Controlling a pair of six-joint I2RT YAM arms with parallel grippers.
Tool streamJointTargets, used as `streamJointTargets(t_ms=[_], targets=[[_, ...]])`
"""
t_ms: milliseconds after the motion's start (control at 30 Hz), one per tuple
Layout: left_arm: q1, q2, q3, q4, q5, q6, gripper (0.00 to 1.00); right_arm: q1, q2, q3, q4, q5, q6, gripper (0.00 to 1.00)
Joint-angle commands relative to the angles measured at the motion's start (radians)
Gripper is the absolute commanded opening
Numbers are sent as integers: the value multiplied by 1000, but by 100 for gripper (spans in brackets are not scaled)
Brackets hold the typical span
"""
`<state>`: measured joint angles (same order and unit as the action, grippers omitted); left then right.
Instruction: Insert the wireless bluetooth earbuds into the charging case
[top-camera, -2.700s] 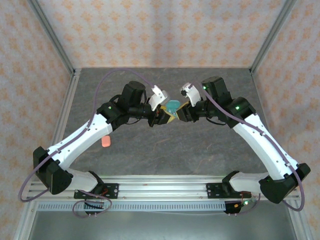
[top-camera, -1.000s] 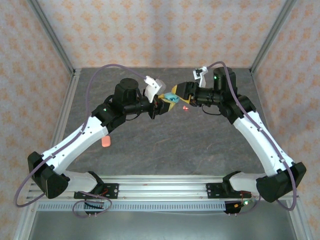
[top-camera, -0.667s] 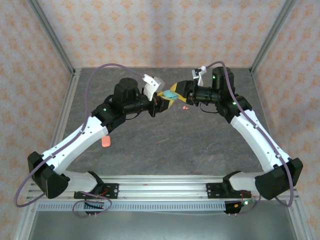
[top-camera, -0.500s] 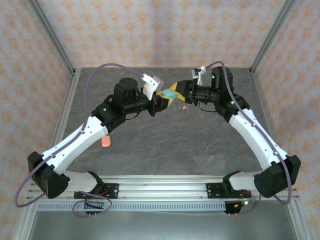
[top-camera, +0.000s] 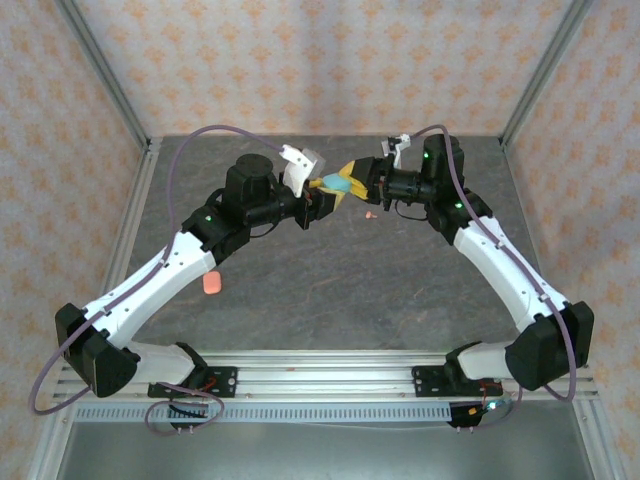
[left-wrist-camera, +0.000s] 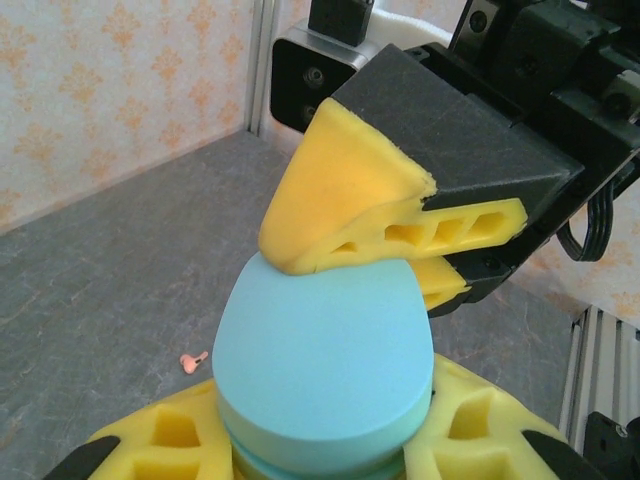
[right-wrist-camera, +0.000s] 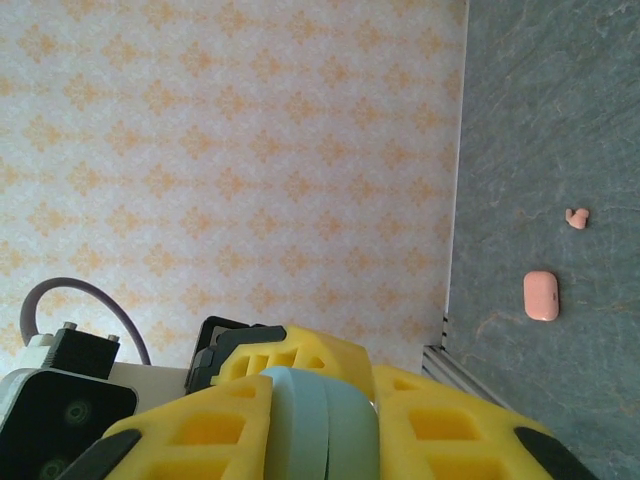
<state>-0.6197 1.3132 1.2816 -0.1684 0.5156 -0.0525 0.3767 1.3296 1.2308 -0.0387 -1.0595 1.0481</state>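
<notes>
Item: light blue charging case (top-camera: 337, 185), raised over the table (top-camera: 400, 290) near the middle of its far edge. My left gripper (top-camera: 325, 196) and my right gripper (top-camera: 356, 180) are both clamped on it from opposite sides.
Item: salmon-pink earbud (top-camera: 369, 214), loose on the table near the far edge.
Item: salmon-pink case (top-camera: 211, 283), toward the left edge.

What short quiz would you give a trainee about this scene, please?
1. True or false: the left gripper and the right gripper both grip the light blue case.
2. The loose earbud on the table is: A pink, B blue, C green?
3. Fill in: the pink case lies beside the ___ arm.
Key: 1 true; 2 A; 3 left.
</notes>
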Motion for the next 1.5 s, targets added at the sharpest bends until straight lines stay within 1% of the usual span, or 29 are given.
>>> streamJointTargets(t_ms=[0, 67, 133, 300, 333, 400, 433, 467, 567, 733, 800, 900, 1000, 1100, 1133, 1200, 1233, 1267, 1333, 1467], targets=[[-25, -5, -19, 58, 78, 26, 29, 8, 8, 4, 127, -50, 61, 5], [-25, -6, -21, 61, 82, 24, 31, 9, 9, 3, 134, -52, 68, 5], [-25, -7, -24, 67, 88, 22, 34, 9, 8, 2, 142, -53, 74, 4], [-25, -16, -24, 61, 103, 19, 49, 7, 13, -1, 155, -49, 84, 3], [-26, -19, -25, 53, 100, 21, 54, 5, 15, -2, 157, -45, 86, 3], [-26, -33, -28, 35, 85, 27, 67, 5, 20, -3, 160, -38, 93, 2], [-25, -41, -30, 23, 75, 32, 79, 2, 22, -4, 163, -34, 95, 2], [-25, -52, -34, 11, 59, 37, 99, 0, 27, -4, 164, -28, 96, 1], [-23, -102, -61, -8, -7, 42, 100, -4, 38, -4, 151, -6, 83, 0], [-17, -204, -134, -14, -136, 45, 100, -4, 70, 13, 70, 46, -9, 0], [-15, -240, -157, -36, -194, 43, 100, -4, 87, 18, 46, 81, -58, 0], [-8, -274, -164, -117, -303, 22, 100, -2, 120, 17, 25, 159, -141, 0], [4, -287, -155, -217, -394, -23, 100, 8, 176, 15, 34, 251, -211, 0], [43, -292, -155, -308, -472, -123, 100, 29, 262, 19, 95, 319, -256, 0], [67, -294, -158, -341, -489, -176, 100, 38, 301, 26, 121, 331, -264, 0], [126, -293, -165, -402, -505, -282, 100, 56, 386, 57, 163, 335, -273, 1], [162, -292, -171, -437, -491, -326, 100, 68, 431, 77, 182, 332, -277, 0], [196, -294, -183, -458, -458, -349, 100, 79, 479, 102, 199, 328, -281, 0], [234, -304, -213, -481, -425, -373, 100, 100, 571, 154, 227, 322, -280, 0], [284, -331, -288, -521, -421, -424, 100, 133, 750, 258, 278, 306, -282, 0]])
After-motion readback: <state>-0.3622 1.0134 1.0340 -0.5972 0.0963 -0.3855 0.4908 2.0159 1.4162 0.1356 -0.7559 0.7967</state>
